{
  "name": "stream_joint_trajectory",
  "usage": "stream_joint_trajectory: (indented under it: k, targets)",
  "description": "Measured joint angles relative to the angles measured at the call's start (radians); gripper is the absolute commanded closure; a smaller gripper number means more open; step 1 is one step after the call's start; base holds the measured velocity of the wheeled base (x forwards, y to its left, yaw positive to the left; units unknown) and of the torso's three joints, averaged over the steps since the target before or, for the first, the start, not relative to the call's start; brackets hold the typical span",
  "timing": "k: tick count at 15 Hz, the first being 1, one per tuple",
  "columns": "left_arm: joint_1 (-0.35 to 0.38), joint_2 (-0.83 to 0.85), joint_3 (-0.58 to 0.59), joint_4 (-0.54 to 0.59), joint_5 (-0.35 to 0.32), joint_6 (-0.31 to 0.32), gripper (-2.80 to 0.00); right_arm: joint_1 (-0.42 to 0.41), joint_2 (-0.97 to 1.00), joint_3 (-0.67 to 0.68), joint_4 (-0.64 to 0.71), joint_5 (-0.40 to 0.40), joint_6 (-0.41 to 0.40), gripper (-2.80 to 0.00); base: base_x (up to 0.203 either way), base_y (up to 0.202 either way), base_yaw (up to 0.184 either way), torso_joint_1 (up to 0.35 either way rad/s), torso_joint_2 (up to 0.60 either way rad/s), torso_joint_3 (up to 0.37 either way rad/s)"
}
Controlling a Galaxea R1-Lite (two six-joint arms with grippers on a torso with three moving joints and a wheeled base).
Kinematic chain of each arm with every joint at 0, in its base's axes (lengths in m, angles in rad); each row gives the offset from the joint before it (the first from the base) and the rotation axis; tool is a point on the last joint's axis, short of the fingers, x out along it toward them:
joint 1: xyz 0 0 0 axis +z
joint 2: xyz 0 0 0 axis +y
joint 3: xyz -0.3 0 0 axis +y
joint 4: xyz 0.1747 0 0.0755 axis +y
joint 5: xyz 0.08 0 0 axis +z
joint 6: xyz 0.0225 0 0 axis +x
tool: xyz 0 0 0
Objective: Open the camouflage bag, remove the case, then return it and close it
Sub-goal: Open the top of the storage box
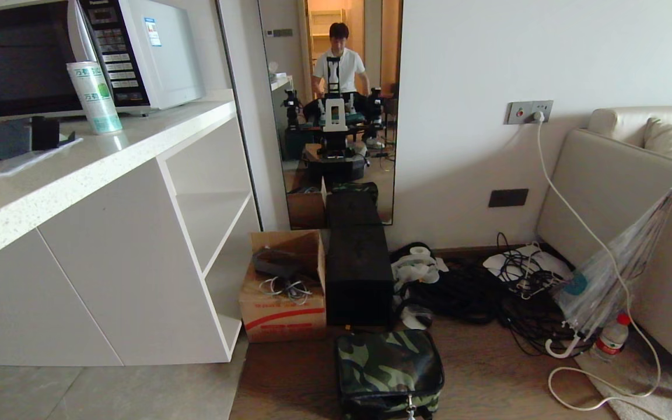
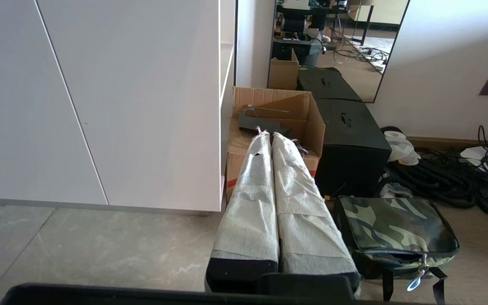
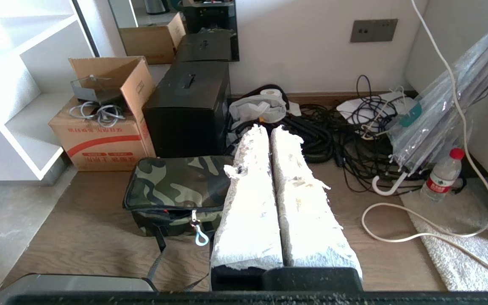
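while both tools (image 2: 268,135) (image 3: 265,129) hover shut, camouflage bag (image 1: 388,364) seemingly touches black box (image 1: 359,274).

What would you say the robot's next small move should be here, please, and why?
Probably reach the right hand down to the zip pull on the camouflage bag. The bag lies closed on the floor in front of the black box. Both hands are shut and hold nothing, the left hand too, so opening comes first.
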Motion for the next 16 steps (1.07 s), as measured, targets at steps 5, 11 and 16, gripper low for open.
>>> stream_joint_trajectory:
  k: [5, 11, 16]
  targets:
    - [0.0, 0.0, 0.0, 0.0, 0.0, -0.001, 0.0, 0.0, 0.0, 0.001, 0.0, 0.0, 0.0, 0.0, 0.0, 0.0, 0.0, 0.0, 0.0, 0.0]
    - [0.0, 0.0, 0.0, 0.0, 0.0, 0.0, 0.0, 0.0, 0.0, 0.001, 0.0, 0.0, 0.0, 0.0, 0.0, 0.0, 0.0, 0.0, 0.0, 0.0]
    - [0.0, 0.0, 0.0, -0.001, 0.0, 0.001, 0.0, 0.0, 0.0, 0.0, 0.0, 0.0, 0.0, 0.0, 0.0, 0.0, 0.0, 0.0, 0.0, 0.0]
